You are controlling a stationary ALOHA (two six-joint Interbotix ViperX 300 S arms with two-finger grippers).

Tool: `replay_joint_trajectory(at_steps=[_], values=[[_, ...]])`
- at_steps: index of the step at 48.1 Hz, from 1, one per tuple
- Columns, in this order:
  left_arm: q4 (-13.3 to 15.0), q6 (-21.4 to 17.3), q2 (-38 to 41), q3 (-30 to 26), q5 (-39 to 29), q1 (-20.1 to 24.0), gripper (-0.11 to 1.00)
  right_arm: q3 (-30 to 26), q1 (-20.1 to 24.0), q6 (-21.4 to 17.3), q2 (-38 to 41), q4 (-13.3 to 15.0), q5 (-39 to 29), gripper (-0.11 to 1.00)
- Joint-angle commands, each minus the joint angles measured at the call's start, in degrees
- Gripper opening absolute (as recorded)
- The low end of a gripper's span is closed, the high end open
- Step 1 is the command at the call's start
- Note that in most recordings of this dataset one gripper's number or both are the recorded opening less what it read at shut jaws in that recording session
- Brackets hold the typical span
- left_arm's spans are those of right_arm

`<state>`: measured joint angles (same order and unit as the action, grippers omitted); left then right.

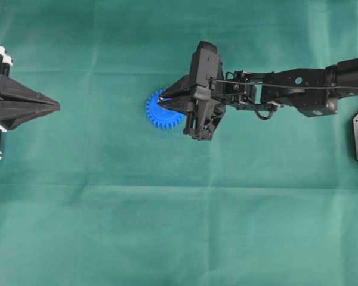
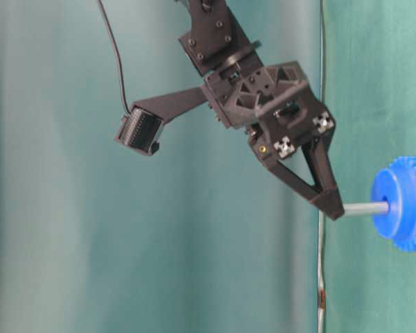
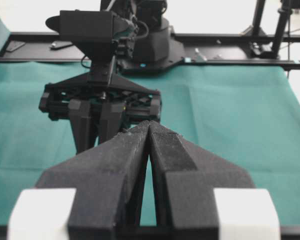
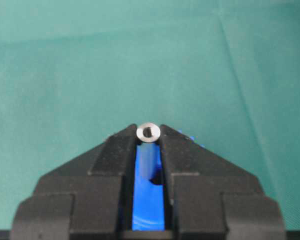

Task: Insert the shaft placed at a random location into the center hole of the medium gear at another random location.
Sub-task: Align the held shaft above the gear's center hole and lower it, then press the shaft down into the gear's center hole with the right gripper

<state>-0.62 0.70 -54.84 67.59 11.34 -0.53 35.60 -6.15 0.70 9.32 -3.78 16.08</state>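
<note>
On the green cloth surface (image 1: 167, 226) the medium gear (image 1: 161, 111) lies flat a little left of the overhead view's middle, its blue teeth showing along its rim from 4 o'clock round through 6 and 9 to 12 o'clock while the upper right part is covered by the right gripper (image 1: 162, 96), which reaches in from 3 o'clock on its black arm (image 1: 298, 89). The right fingers (image 2: 326, 198) are nearly closed on the shaft (image 2: 364, 207), pinching its upper end between their tips; in the right wrist view the shaft's (image 4: 148, 132) round silvery end face sits exactly between the two fingertip pads (image 4: 121, 145), with the blue of the gear (image 4: 149, 200) showing through the narrow slot behind it. In the table-level view, which shows the scene turned sideways, the shaft runs straight from the fingertips to the raised hub of the gear (image 2: 402, 202) and meets it at the middle of the hub's face, where the center hole lies; the hole itself is partly hidden by the shaft, and how deep the pin has gone cannot be told. The left gripper (image 1: 56, 106) rests at the 9 o'clock edge of the overhead view, well apart from the gear, its fingers (image 3: 165, 145) pressed together with only a thin seam between them and nothing in their grasp, pointing toward the right gripper (image 3: 101, 107)
</note>
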Motion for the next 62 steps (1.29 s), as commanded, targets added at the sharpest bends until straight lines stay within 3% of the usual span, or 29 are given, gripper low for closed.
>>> replay_joint_trajectory(at_steps=[1,25,62], values=[[-0.09,0.09,0.44,-1.41,0.35,0.09,0.00,-0.88,0.09,-0.44,-0.62,-0.26,0.79,0.14],[-0.09,0.09,0.44,-1.41,0.35,0.09,0.00,-0.35,-0.09,-0.09,-5.89,0.00,0.53,0.15],[-0.09,0.09,0.44,-1.41,0.35,0.09,0.00,-0.18,-0.97,-0.35,-0.44,-1.05,2.37,0.14]])
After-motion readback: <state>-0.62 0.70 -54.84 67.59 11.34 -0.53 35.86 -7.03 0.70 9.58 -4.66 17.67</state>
